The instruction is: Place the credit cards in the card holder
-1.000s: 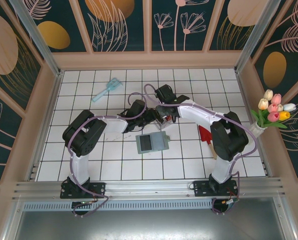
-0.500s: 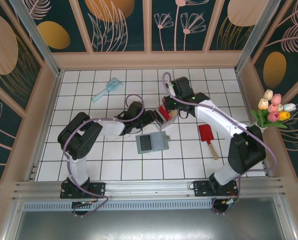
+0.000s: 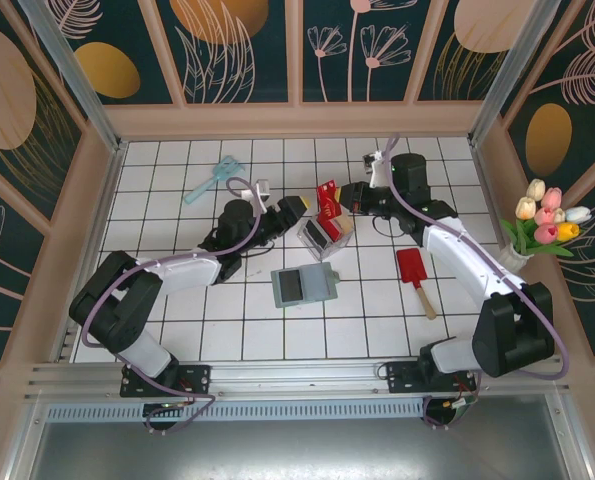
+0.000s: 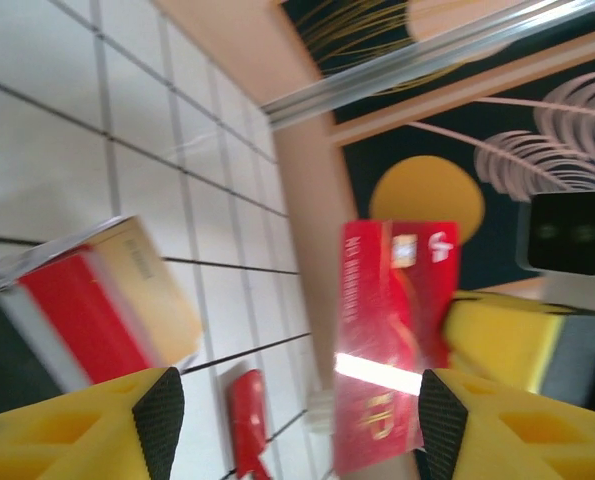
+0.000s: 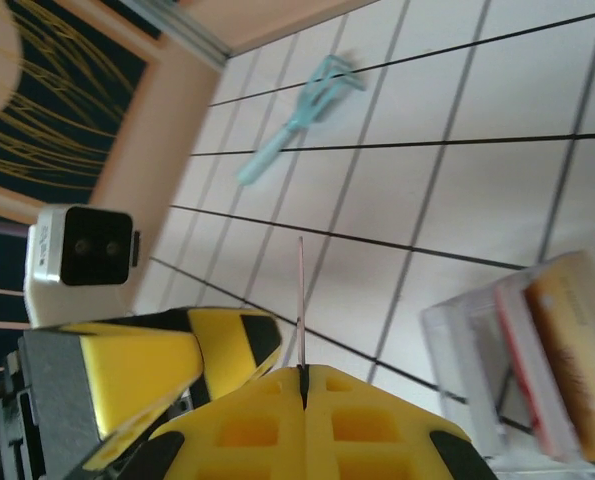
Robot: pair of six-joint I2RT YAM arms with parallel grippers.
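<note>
From above, we see the white tiled worktop (image 3: pixel 177 300) with thin dark joints. The card holder (image 3: pixel 304 285) lies flat near its middle. It is a square-ish sage-green piece with a bluish panel on its right part. We think it lies open, but the view is too small to be sure. Just beyond it stands a clear box (image 3: pixel 334 238) of stiff plastic, with more credit cards (image 3: pixel 315 232) upright inside.

The right arm reaches far out and bends back toward the centre. The right hand (image 3: pixel 345 196) pinches a glossy red credit card (image 3: pixel 327 194) above the box, well apart from the card holder. The left arm stretches low over the tiles, and the left hand (image 3: pixel 291 207) points toward the box with nothing in it.

In the left wrist view, the two yellow moulded fingers (image 4: pixel 77 430) stand wide apart and grip nothing. Beyond them the red credit card (image 4: pixel 392 330) is thin and smooth, with a small chip and white print. It stands upright in the grip of the other hand. The clear box (image 4: pixel 37 265) is blurred at the left.

In the right wrist view, the yellow fingers (image 5: pixel 377 425) are pressed together on the card. We see it edge-on, as one thin dark line (image 5: pixel 300 290). The clear box (image 5: pixel 457 350) at the right holds red and tan-orange cards.
</note>
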